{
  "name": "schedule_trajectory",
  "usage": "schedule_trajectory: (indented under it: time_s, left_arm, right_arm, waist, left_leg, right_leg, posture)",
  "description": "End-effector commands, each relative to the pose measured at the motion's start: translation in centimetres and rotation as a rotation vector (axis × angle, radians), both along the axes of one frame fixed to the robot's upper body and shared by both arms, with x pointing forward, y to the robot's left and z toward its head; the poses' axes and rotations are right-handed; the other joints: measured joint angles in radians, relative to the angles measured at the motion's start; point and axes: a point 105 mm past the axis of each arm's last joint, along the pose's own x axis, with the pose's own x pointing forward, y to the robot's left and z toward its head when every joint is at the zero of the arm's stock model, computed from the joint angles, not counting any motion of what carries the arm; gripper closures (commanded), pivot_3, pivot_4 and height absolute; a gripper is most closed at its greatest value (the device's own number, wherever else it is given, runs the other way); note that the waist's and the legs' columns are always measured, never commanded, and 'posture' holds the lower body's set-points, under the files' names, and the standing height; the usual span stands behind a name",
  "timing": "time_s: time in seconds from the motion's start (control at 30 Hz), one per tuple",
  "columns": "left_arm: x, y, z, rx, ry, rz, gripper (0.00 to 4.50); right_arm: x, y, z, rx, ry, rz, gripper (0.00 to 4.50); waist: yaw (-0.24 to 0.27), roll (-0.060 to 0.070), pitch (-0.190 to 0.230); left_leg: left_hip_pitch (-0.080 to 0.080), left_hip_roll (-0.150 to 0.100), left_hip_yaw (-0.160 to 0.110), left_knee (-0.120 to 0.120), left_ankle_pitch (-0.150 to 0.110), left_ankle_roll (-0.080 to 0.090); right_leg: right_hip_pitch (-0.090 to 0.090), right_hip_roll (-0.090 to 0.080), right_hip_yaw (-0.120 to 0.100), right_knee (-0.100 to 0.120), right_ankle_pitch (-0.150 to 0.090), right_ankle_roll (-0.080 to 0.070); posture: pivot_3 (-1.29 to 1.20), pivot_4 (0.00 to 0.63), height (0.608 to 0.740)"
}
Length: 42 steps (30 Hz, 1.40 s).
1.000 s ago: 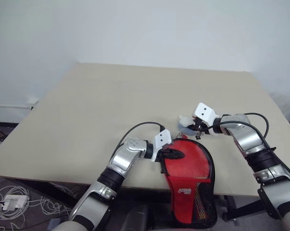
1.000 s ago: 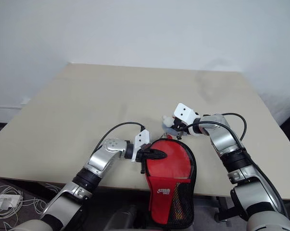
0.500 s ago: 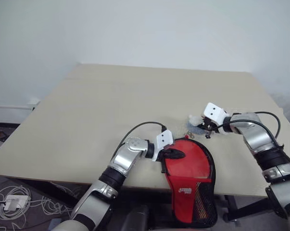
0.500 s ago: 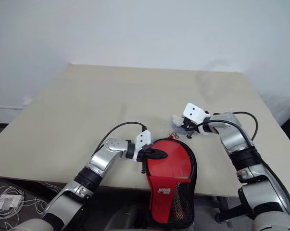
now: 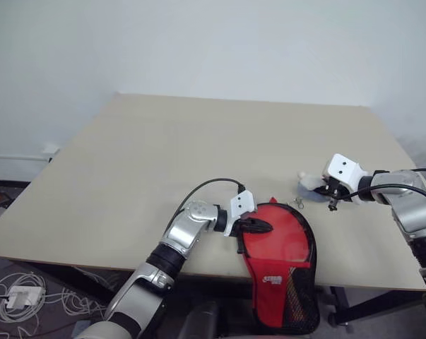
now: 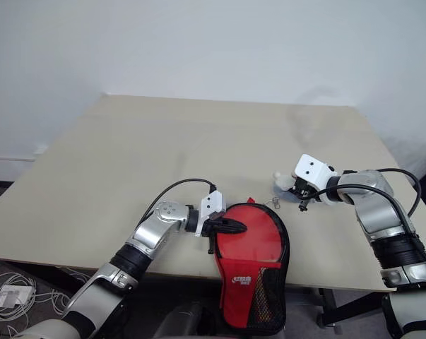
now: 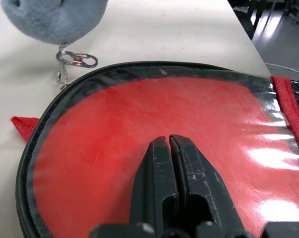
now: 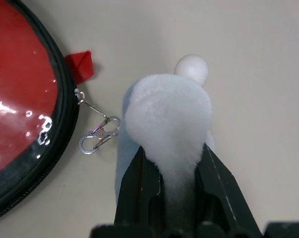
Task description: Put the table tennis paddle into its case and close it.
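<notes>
My left gripper (image 7: 168,144) presses its closed fingers on the red case (image 5: 280,247), which hangs over the table's (image 5: 128,162) near edge. A small clip (image 8: 97,140) dangles from its zip — right of it, my right gripper (image 8: 174,163) pinches a pale plush toy (image 8: 166,119).

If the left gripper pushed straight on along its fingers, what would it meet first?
The left gripper, shut, already lies over the case's red face. Straight ahead comes more red face, then the black edging; beyond that the little carabiner and plush toy, probably off to one side.
</notes>
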Motion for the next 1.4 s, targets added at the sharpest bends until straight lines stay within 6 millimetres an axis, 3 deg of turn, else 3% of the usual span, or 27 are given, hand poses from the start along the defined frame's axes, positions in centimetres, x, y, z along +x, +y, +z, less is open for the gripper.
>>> schedule_trajectory:
  time_s: [0.03,0.5,0.73,1.4]
  left_arm:
    - [-0.5,0.1,-1.5,0.060,0.032,-0.012,4.50]
    - [-0.2,0.4,-1.5,0.064,0.036,-0.008,4.50]
    - [0.1,0.5,-1.4,0.067,0.033,-0.008,4.50]
    - [0.6,0.6,-1.3,0.068,0.031,-0.003,4.50]
  right_arm:
    - [-0.6,-1.4,2.1,-0.008,-0.051,-0.020,4.26]
    - [-7.5,-1.9,0.9,0.005,0.092,0.040,4.26]
    - [-9.8,-2.1,0.8,-0.003,0.145,0.067,4.26]
    - [-17.0,0.0,-0.5,0.008,0.327,0.325,4.26]
  waist:
    - [0.005,0.000,0.000]
    - [0.015,0.000,0.000]
    - [0.015,0.000,0.000]
    - [0.016,-0.001,0.000]
  left_leg:
    - [0.000,0.000,0.000,0.000,0.000,0.000]
    - [-0.001,0.001,-0.001,0.000,-0.001,0.001]
    - [-0.001,0.001,-0.002,0.000,-0.001,0.002]
    - [-0.002,0.002,-0.006,0.000,-0.001,0.002]
  right_leg:
    - [0.000,0.000,0.000,0.000,0.000,0.000]
    - [0.000,0.000,-0.001,-0.001,0.000,0.000]
    - [0.000,0.000,-0.001,-0.002,0.000,0.000]
    - [0.002,0.000,0.001,-0.003,0.000,0.001]
  posture:
    - [0.00,0.000,0.715]
    - [0.00,0.000,0.715]
    - [0.00,0.000,0.715]
    - [0.00,0.000,0.715]
